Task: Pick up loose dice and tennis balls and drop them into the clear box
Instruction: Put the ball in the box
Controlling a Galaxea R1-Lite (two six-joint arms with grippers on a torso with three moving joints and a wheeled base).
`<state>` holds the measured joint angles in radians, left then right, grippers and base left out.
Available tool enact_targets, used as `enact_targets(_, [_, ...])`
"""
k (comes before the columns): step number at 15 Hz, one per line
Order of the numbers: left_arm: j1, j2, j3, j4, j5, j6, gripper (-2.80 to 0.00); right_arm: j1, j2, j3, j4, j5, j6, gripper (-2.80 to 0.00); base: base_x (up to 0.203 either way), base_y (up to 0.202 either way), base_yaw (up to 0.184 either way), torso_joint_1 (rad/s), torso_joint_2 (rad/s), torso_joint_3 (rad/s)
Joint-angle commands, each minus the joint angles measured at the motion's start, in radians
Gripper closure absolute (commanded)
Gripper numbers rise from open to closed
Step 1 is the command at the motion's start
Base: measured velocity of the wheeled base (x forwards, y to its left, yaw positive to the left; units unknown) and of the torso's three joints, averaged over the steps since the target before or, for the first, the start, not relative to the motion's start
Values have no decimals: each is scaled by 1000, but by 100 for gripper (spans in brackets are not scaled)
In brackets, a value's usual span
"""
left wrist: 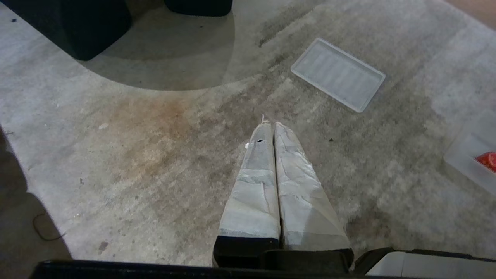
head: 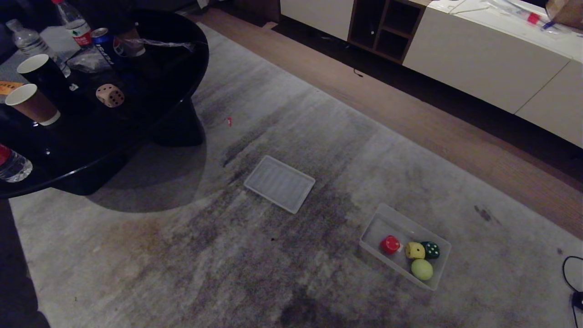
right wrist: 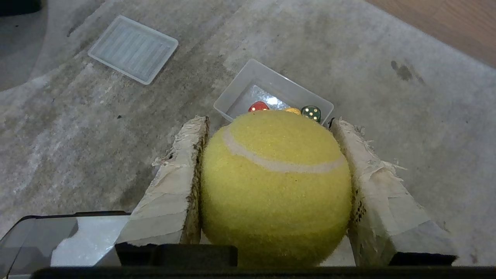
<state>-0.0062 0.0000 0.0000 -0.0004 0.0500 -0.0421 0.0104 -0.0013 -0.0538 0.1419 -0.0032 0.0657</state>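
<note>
My right gripper (right wrist: 269, 121) is shut on a fuzzy yellow-green tennis ball (right wrist: 275, 186), held above the carpet short of the clear box (right wrist: 248, 91). In the head view the clear box (head: 378, 228) lies on the carpet at the lower right. It holds a red die (head: 390, 244), a yellow die (head: 415, 250), a dark green die (head: 431, 249) and another tennis ball (head: 422, 269). A tan die (head: 109, 95) sits on the black round table (head: 150, 105). My left gripper (left wrist: 270, 123) is shut and empty over bare carpet. Neither arm shows in the head view.
A ribbed translucent lid (head: 279, 183) lies flat on the carpet between table and box. The table also carries paper cups (head: 34, 105), water bottles (head: 73, 23) and a can (head: 105, 45). A white cabinet (head: 478, 59) runs along the far wall beyond a wood floor strip. A black cable (head: 571, 282) lies at the right edge.
</note>
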Motion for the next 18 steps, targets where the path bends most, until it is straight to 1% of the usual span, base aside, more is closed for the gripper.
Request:
enact_targets(1, [0, 2, 2, 0, 1, -1, 0, 0, 1, 0, 1, 0, 0, 0, 0, 0, 0, 0, 0, 0])
enact_targets(5, [0, 2, 2, 0, 1, 1, 0, 0, 1, 0, 1, 0, 0, 0, 0, 0, 0, 3, 2, -117])
enact_targets(18, [0, 2, 2, 0, 1, 2, 0, 0, 1, 0, 1, 0, 0, 0, 0, 0, 0, 3, 2, -198])
